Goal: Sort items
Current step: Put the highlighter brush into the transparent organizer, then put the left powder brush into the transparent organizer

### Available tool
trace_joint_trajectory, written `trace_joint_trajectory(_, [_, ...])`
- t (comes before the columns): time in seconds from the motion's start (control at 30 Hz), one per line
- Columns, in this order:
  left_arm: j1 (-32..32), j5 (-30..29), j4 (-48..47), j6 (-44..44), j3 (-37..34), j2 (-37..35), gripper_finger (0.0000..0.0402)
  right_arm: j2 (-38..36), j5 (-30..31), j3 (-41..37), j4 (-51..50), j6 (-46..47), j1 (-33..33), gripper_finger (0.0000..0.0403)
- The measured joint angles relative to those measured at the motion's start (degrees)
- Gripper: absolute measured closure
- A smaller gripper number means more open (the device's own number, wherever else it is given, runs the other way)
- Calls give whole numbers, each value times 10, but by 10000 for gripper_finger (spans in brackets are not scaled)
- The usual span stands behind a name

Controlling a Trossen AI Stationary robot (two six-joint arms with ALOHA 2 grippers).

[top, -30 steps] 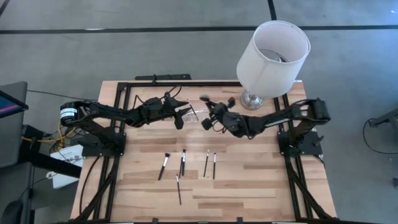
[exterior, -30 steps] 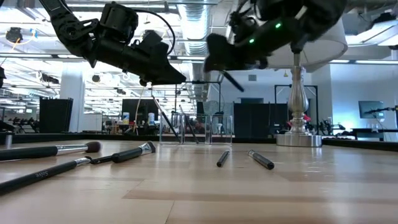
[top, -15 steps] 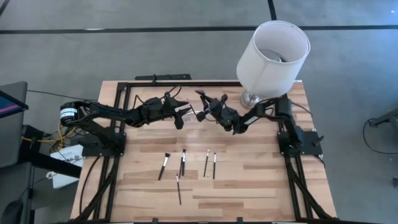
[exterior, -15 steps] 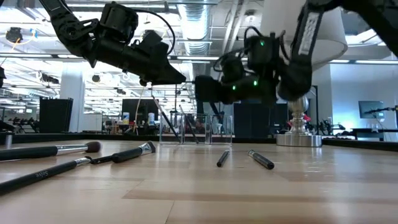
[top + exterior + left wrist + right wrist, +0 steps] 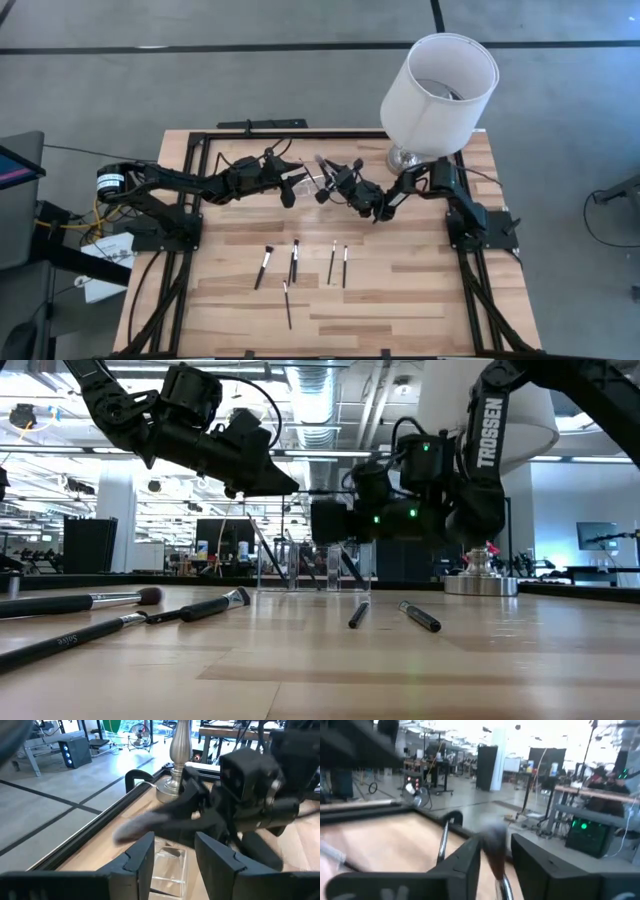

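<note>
Right gripper (image 5: pixel 322 186): above the table's (image 5: pixel 420 290) far middle, over the clear container (image 5: pixel 312 181); a fluffy brush (image 5: pixel 496 851) stands between its fingers, but whether they pinch it or have let go cannot be told.
Left gripper (image 5: pixel 296 187): hovering at the container's 9 o'clock, fingers spread, holding nothing.
Loose brushes: five lie on the wood toward 6 o'clock of the grippers, among them a pair (image 5: pixel 338 263) side by side and a single one (image 5: pixel 263 267) farther left.
Lamp (image 5: pixel 437 80): far right corner.
</note>
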Motion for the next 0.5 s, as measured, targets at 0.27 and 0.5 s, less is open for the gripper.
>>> trace_joint_trajectory(0.27, [0,0,0,0,0,0,263,-80,2,0,-4,-76,23,244])
trace_joint_trajectory(0.5, [-41,-7,-12,0,-1,-68,266,-230,99,1,-121,-217,118,209])
